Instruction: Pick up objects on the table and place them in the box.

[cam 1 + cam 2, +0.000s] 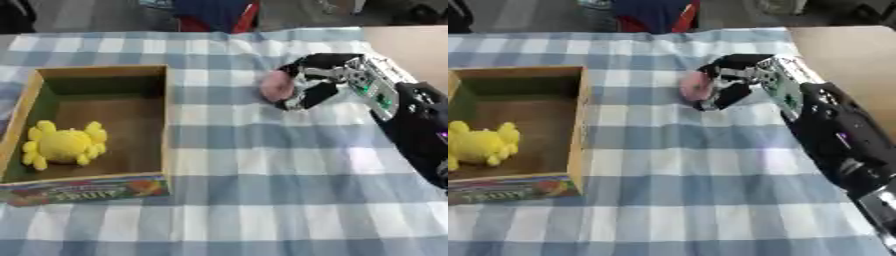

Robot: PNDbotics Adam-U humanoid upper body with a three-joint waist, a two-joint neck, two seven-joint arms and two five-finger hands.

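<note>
A blue and white checked cloth covered the table. On its left side sat a big open box with a yellow soft toy lying inside. The right hand reached in from the right, its fingers curled around a small pink thing, right of the box.

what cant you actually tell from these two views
- Pink object: what it is. It is blurred, and the right hand curls round its right side in both views.
- Left hand: in neither view.
- Box: its left wall is cut off by the edge of the right eye view; the print on its front is too blurred to read.
- Yellow toy: its details are blurred; the right eye view crops it.
</note>
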